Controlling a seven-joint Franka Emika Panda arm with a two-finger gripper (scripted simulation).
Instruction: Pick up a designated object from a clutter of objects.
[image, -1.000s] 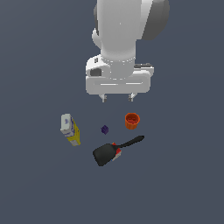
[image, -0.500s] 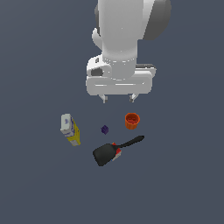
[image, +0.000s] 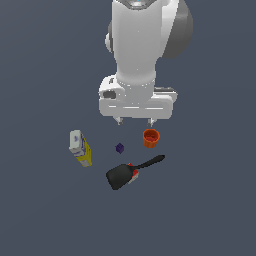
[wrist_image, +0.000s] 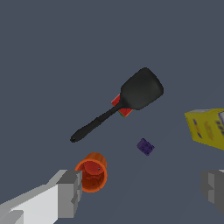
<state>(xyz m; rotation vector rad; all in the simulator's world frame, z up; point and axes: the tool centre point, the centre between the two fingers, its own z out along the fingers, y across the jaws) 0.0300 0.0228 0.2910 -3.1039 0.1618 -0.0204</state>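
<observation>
Your gripper (image: 134, 121) hangs with its fingers wide apart, holding nothing. The black spatula (image: 131, 172) lies flat below it in the exterior view, near the yellow box (image: 80, 148), orange cup (image: 150, 138) and tiny purple cube (image: 119, 148).

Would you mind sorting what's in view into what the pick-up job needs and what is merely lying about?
Job:
- spatula, the item to pick
- gripper, open, holding nothing

Lying about:
- orange cup
- purple cube
- yellow box
</observation>
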